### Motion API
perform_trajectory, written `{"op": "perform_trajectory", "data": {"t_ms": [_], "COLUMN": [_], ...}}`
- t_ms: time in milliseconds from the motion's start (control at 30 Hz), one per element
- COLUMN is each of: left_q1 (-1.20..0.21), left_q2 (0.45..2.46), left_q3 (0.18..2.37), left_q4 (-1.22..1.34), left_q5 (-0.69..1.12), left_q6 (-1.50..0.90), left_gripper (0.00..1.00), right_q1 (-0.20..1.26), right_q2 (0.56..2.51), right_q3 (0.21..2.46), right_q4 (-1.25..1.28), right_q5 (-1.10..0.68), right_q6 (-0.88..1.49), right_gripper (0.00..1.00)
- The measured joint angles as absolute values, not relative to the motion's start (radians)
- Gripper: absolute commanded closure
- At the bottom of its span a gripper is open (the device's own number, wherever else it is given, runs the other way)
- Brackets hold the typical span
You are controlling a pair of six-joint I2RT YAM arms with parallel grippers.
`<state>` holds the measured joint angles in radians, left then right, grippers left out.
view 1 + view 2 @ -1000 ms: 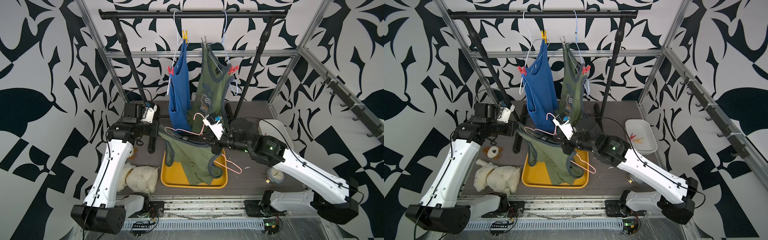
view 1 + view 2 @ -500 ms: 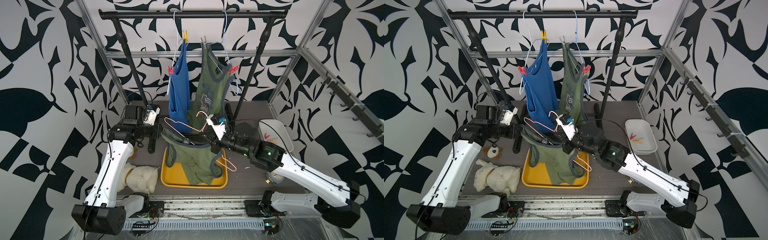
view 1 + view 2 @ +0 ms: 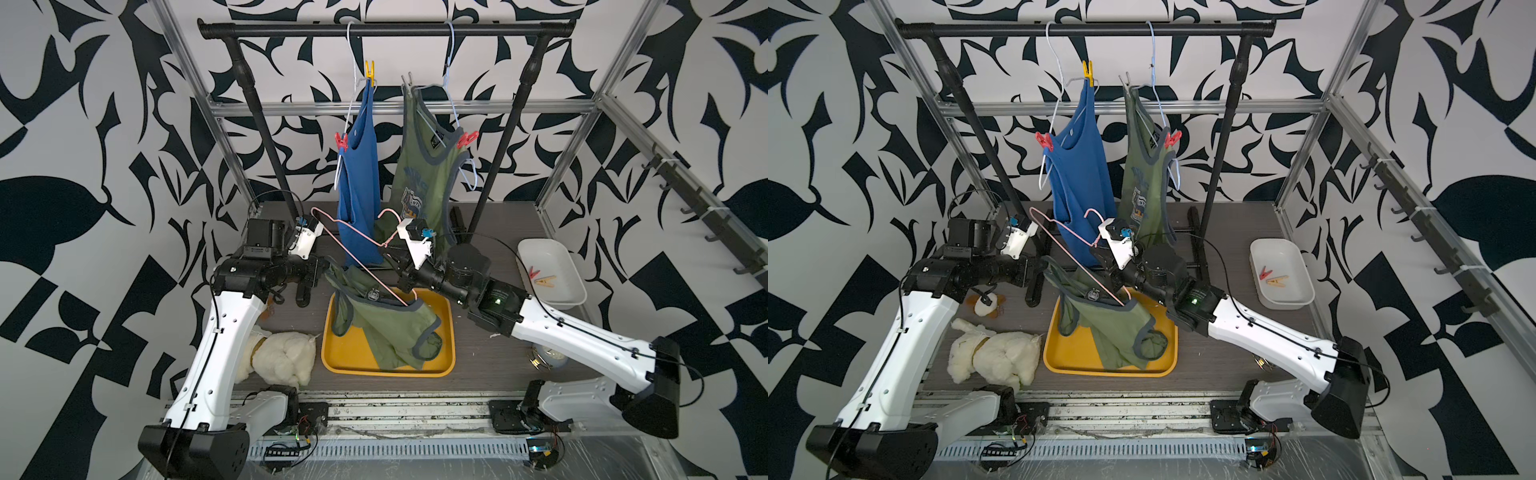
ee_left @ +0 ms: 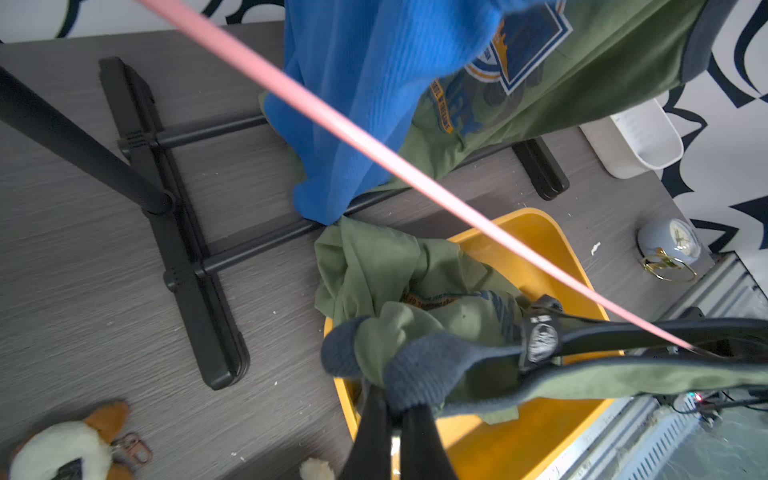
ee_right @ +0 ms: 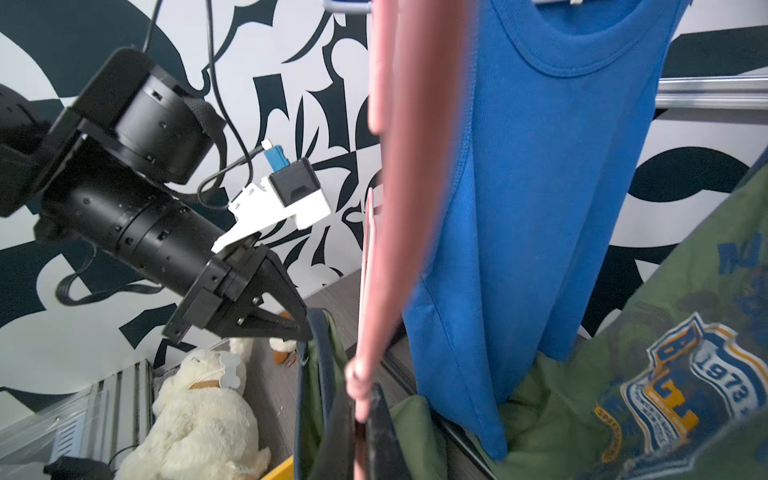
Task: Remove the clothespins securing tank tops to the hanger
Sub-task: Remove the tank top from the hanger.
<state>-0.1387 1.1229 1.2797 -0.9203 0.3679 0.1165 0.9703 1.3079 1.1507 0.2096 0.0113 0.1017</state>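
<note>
My left gripper is shut on the grey-blue strap of an olive tank top that droops into the yellow tray. My right gripper is shut on a pink hanger. The hanger slants, and its low end sits in that top's neck opening. On the rail hang a blue tank top and a printed olive tank top. A yellow clothespin and a red clothespin pin the blue one. A grey clothespin and a red clothespin pin the printed one.
A white bin at the right holds a red and a wooden clothespin. A white plush toy lies left of the tray, a small alarm clock to its right. The black rack feet cross the table behind.
The right gripper has carried the pink hanger up and to the left, and the hanger now slants more steeply. The left gripper keeps its hold on the strap, and the olive top still droops into the tray.
</note>
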Motion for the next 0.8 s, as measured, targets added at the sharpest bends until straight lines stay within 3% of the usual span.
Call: {"op": "perform_trajectory", "data": {"t_ms": [800], "left_q1": [-0.243], "left_q2": [1.119], "left_q3": [1.185], "left_q4": [-1.035], "left_q5": [0.498], "left_q6": [0.304], "left_gripper": [1.00], "right_q1": [0.908], "right_q2": [1.511], "right_q3": [1.246], "right_q4": [0.490], "right_q5": [-0.090], "right_q6": [0.193], "right_gripper": [1.00]}}
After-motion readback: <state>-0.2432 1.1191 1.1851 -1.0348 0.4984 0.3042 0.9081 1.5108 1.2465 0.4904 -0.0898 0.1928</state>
